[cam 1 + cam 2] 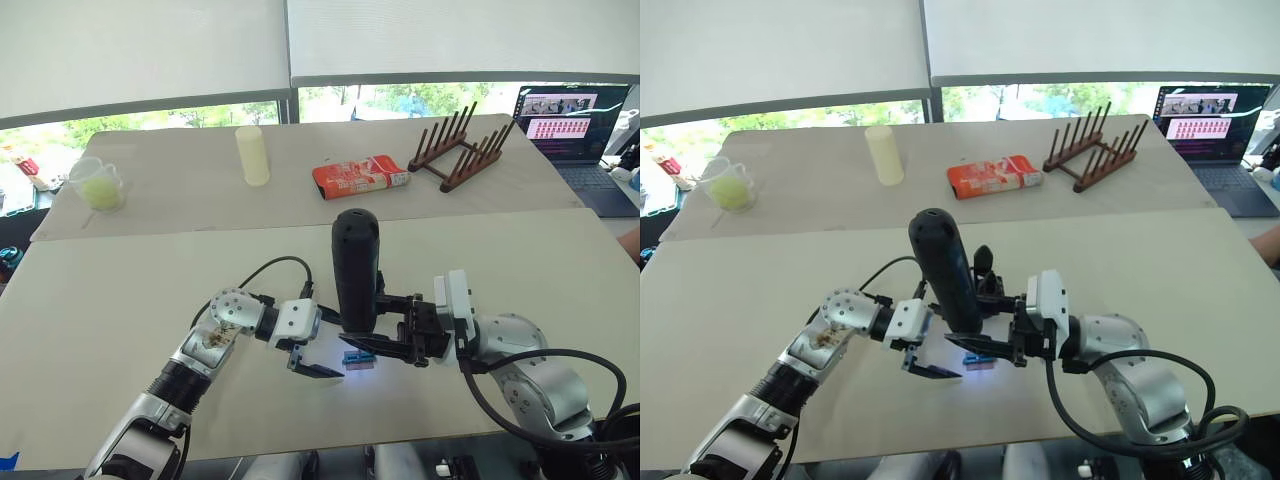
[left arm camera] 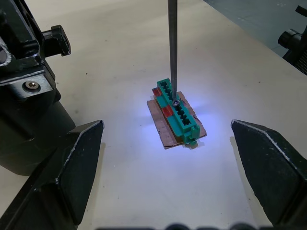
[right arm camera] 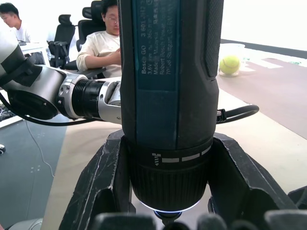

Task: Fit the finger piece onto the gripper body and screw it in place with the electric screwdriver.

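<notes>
We pinch the electric screwdriver (image 1: 355,268) upright in our right gripper (image 3: 165,191), bit on the green block (image 2: 176,111), maybe picking a screw; our left gripper (image 2: 168,167) beside it is spread wide, and fitting is not yet done.

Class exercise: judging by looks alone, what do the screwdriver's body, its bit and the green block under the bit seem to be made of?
The electric screwdriver body looks like matt black plastic, textured at the grip. Its bit seems bare metal: thin, grey, faintly shiny. The green block looks like moulded plastic, slotted and patched with red, on a flat brown backing, possibly card.

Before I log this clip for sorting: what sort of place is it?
Probably an office or lab: a laptop by the windows, office chairs with seated people, and work tables.
</notes>
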Tool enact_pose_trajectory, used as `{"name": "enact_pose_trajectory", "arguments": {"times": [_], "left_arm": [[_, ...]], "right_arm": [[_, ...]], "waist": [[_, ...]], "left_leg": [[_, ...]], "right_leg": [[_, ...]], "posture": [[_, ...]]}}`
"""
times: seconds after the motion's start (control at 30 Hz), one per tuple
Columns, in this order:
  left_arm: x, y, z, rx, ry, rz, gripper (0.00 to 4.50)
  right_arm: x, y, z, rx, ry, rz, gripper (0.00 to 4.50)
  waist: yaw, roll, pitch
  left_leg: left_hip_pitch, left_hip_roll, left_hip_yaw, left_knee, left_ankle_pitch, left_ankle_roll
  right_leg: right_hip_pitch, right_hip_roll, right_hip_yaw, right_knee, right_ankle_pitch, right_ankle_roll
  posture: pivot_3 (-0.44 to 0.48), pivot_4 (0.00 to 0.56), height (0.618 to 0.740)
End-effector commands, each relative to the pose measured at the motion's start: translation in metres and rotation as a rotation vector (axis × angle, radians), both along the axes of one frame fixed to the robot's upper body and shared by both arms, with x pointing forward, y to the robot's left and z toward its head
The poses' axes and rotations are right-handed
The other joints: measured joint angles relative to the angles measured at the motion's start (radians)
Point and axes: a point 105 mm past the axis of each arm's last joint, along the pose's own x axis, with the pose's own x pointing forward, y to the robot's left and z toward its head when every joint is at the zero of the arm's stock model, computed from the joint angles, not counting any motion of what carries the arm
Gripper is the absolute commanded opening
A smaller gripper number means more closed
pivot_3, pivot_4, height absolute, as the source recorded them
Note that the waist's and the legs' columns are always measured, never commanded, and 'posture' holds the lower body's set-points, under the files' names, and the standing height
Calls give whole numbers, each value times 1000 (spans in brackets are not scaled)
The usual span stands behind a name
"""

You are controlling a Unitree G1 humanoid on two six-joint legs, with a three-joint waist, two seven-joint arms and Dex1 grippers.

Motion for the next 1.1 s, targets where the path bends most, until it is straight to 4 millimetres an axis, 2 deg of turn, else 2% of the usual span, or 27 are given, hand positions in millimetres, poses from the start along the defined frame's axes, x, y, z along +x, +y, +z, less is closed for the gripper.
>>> {"name": "enact_pose_trajectory", "arguments": {"times": [0.03,1.1], "left_arm": [[0,-3,5,-6,-22,-15,4500],[1,-2,4,-3,-23,-8,4500]], "right_arm": [[-8,4,15,38,-69,39,1900],[-6,3,13,27,-61,30,1900]], "waist": [[0,0,0],[0,0,0]], "left_leg": [[0,0,0,0,0,0],[0,0,0,0,0,0]], "right_leg": [[0,0,0,0,0,0],[0,0,0,0,0,0]], "posture": [[0,150,740],[0,150,740]]}}
